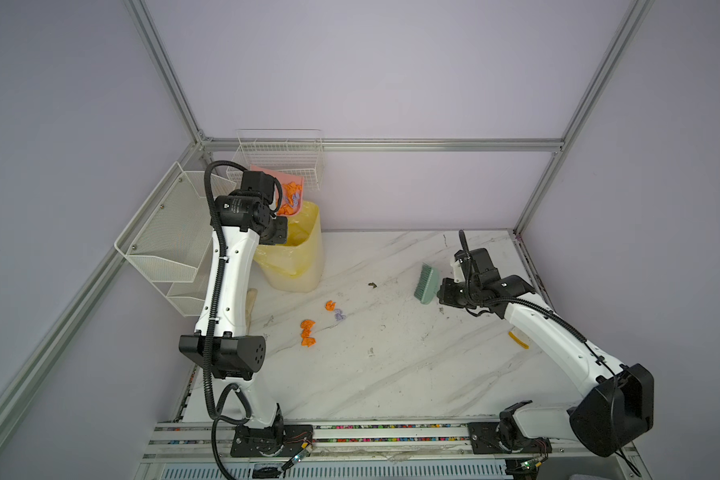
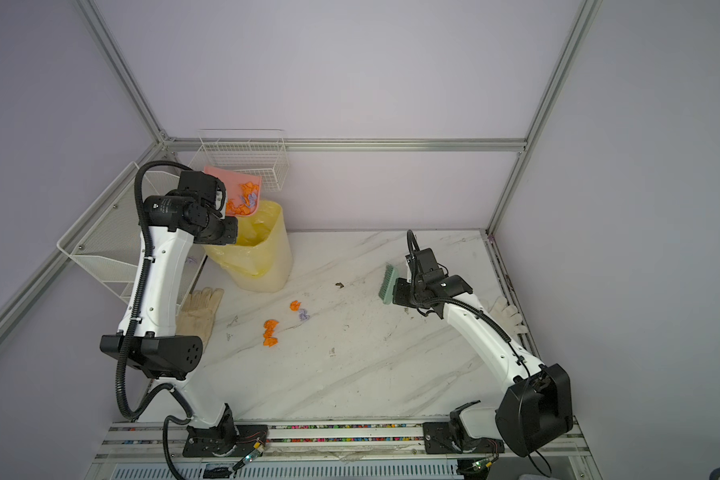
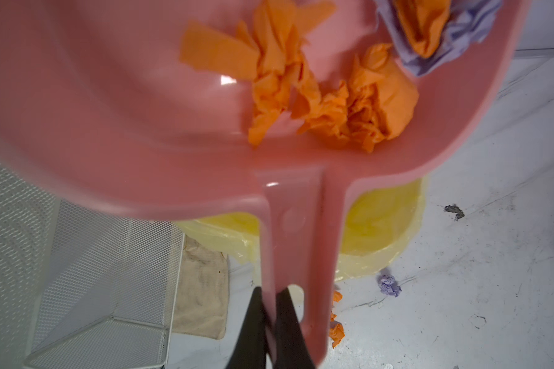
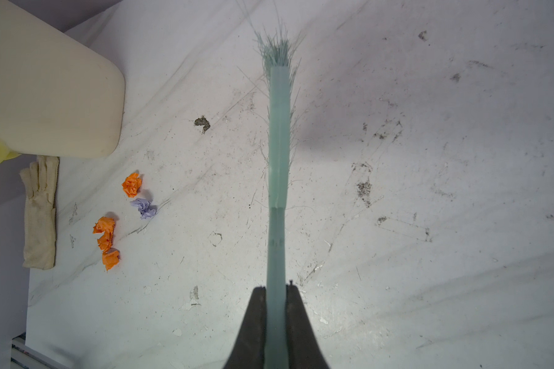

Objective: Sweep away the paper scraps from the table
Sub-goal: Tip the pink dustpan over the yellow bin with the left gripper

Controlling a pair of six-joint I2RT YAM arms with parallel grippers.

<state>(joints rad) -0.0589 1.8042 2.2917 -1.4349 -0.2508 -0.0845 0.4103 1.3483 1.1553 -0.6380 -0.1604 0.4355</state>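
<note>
- The left gripper (image 3: 271,298) is closed tight on the handle end of the pink dustpan (image 3: 109,111). The pan hangs tilted above the yellow-lined bin (image 1: 298,249), which stands at the 10 o'clock corner of the table (image 1: 391,374). With the hold so near the handle's end, the loaded pan may twist or slip between the jaws as it tips.
- Orange and lilac paper scraps (image 3: 333,105) lie bunched in the pan. In both top views the pan sits toward the bin's 12 o'clock rim rather than over its middle. Tipped from there, some wads could catch the rim or drop behind the bin.
- A handful of loose wads (image 1: 308,328) lie on the table at about 5 o'clock of the bin, so the job looks only partly done.
- The right gripper (image 4: 277,289) is closed on the handle of the green brush (image 4: 279,143). The brush seems lifted off the table, at 3 o'clock of the loose wads and well apart from them. A hard stroke toward 9 o'clock with no pan down could scatter them against the beige glove (image 2: 200,311) or off the edge.
</note>
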